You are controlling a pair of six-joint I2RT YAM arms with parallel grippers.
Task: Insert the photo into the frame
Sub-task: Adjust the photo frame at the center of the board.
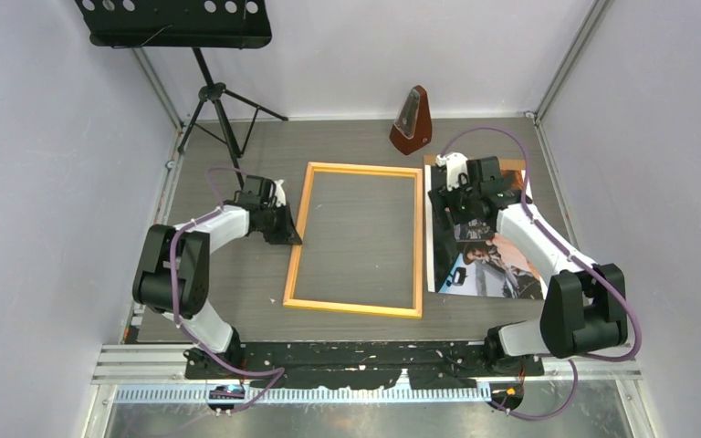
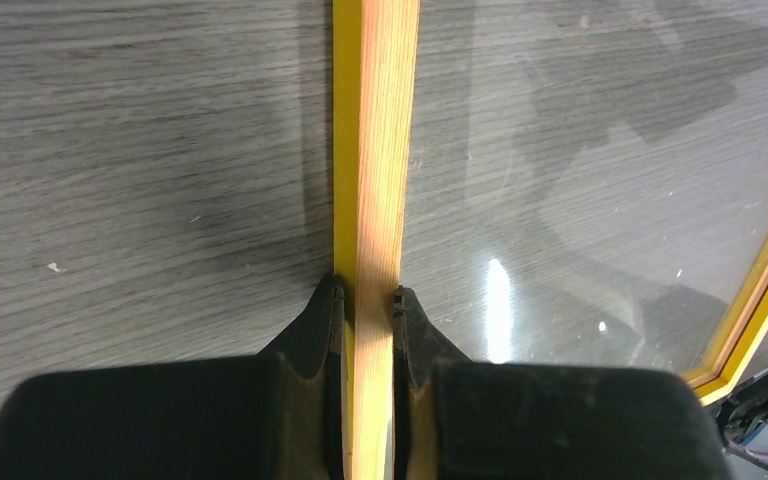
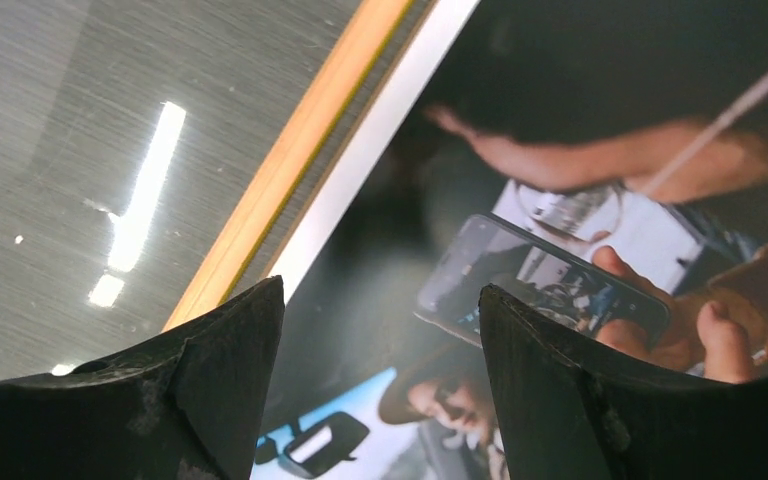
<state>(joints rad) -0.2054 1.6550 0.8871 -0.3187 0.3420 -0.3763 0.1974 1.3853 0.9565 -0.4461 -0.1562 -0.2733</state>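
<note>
The frame [image 1: 358, 239], thin yellow-orange wood, lies flat in the middle of the table. My left gripper [image 1: 289, 228] is shut on its left strip; in the left wrist view the strip [image 2: 378, 150] runs between my two fingers [image 2: 368, 292]. The photo [image 1: 486, 251], glossy with a white border, lies flat just right of the frame. My right gripper [image 1: 449, 203] is open just above the photo's upper left part. In the right wrist view the photo [image 3: 520, 230] fills the space between my open fingers [image 3: 381, 290], and the frame's right strip [image 3: 290, 160] runs beside it.
A brown metronome [image 1: 412, 120] stands at the back of the table behind the frame. A black music stand [image 1: 210, 91] rises at the back left. Purple walls close in the left, back and right sides.
</note>
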